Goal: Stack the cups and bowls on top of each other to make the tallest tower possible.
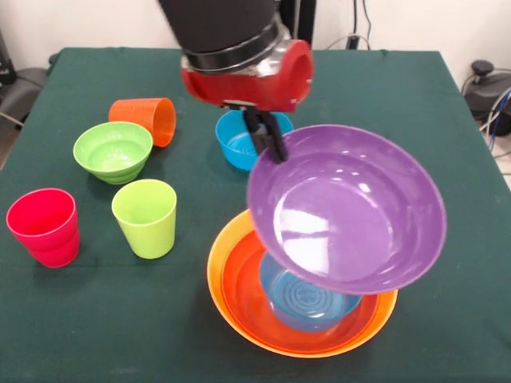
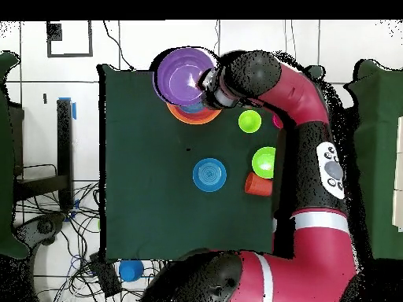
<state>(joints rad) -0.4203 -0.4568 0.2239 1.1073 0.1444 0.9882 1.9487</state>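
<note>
1. My claw [image 1: 271, 137] is clenched on the far-left rim of the wide purple bowl [image 1: 347, 209]; the black fingers [image 1: 265, 128] pinch the edge at their tips.
2. The purple bowl hangs tilted in the air, its open face turned toward the near side and its lower edge over the stack beneath.
3. Directly below sits the big yellow-orange bowl [image 1: 227, 307] on the green table [image 1: 96, 335], with the wide red-orange bowl [image 1: 247, 299] nested inside it and a small blue bowl [image 1: 307, 302] resting in the middle of that.
4. I cannot tell whether the purple bowl's lower edge touches the nested bowls or only overlaps them in the front view.
5. Just behind my claw, farther back on the table, a second small blue bowl [image 1: 235, 142] stands upright by itself.
6. To the left, the orange cup [image 1: 148, 120] lies on its side, mouth pointing right.
7. Just in front of it sits the small green bowl [image 1: 113, 152], upright.
8. Nearer still, the lime green cup [image 1: 146, 217] stands upright.
9. The pinkish red cup [image 1: 45, 227] stands upright at the far left, apart from the green cup.
10. In the overhead view my arm [image 2: 303, 102] curves across the table's edge to the purple bowl.
</note>
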